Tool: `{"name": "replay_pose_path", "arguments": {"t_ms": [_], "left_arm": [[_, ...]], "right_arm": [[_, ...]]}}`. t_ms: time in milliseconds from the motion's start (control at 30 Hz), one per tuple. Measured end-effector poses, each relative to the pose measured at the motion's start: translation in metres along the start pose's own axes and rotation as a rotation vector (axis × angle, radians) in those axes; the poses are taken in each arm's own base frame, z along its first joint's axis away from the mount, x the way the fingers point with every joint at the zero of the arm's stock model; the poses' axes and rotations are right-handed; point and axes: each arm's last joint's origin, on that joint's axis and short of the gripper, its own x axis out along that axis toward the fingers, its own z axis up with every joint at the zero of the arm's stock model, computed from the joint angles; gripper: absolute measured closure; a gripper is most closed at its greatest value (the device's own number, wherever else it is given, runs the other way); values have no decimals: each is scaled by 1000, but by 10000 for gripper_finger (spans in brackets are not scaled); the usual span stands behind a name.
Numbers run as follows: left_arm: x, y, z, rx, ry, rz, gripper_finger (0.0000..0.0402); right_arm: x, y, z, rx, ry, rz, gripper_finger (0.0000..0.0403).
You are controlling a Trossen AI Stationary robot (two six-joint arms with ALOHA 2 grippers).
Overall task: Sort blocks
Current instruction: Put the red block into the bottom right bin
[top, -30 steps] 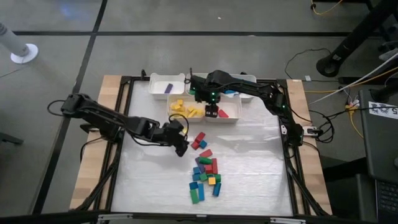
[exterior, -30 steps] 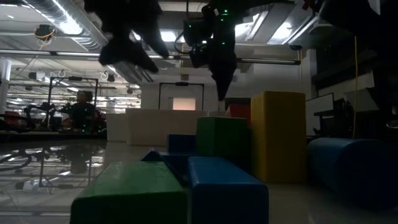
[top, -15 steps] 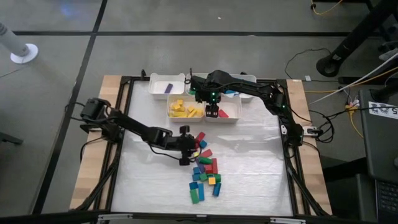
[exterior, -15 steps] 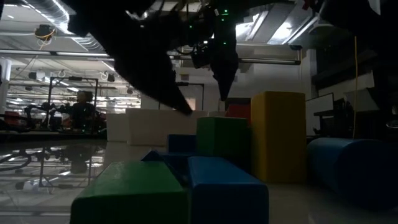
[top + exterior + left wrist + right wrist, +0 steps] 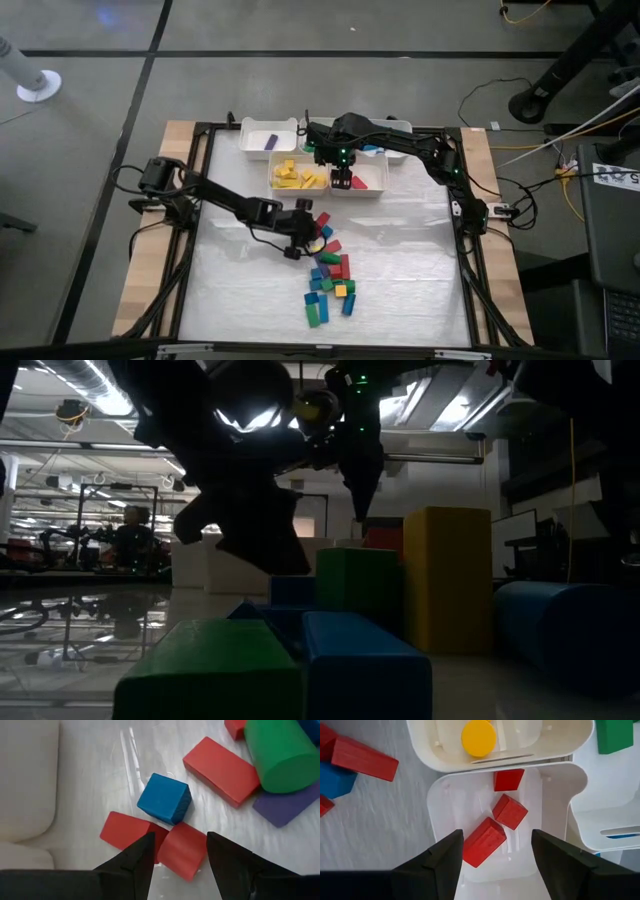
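Two arms are working over the desk (image 5: 400, 290) here. The left end effector (image 5: 177, 852) is sitting open right over the far end of the loose blocks (image 5: 330, 275), its fingers straddling a red block (image 5: 182, 851) without clamping it. Just past that one, a blue cube (image 5: 165, 798) and two more red blocks are lying flat, with a green cylinder (image 5: 285, 752) and a purple block (image 5: 285, 807) off to the side.

The right end effector (image 5: 495, 852) is hanging open above the red bin (image 5: 560, 820), nothing in its fingers. Three red blocks are lying in that bin. The yellow bin (image 5: 296, 174) next to it is holding several yellow pieces, and the far-left bin (image 5: 268, 134) is holding one purple block.

The pile in mid-desk is looking like roughly twenty pieces in red, green, blue, purple and yellow, packed too tight for an exact count.

Room-wise, the near-left and the right side of the desk are lying wide open; the bins are crowding the far edge. No readable labels are showing anywhere on the blocks or bins.
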Motion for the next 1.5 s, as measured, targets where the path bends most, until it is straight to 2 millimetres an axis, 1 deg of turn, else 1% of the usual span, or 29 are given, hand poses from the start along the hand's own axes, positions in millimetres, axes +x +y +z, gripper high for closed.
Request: {"name": "replay_pose_path", "arguments": {"t_ms": [67,200,400,800,1067,1167,1333,1500], "left_arm": [[1,4,-1,13,1,-6,235],[2,10,-3,25,-13,-70,235],[2,11,-3,112,-20,-82,235],[-1,-8,1,125,-37,-139,235],[-1,-8,2,163,-42,-131,235],[-1,-6,2,201,-43,-126,235],[1,2,-1,192,-34,-111,235],[8,9,-6,229,-10,-102,235]], "right_arm": [[0,0,0,0,0,0,171],[0,0,0,0,0,0,171],[0,0,0,0,0,0,171],[0,0,0,0,4,1,171],[0,0,0,0,4,1,171],[0,0,0,0,4,1,171],[0,0,-1,29,6,2,171],[-4,1,-4,55,19,4,171]]}}
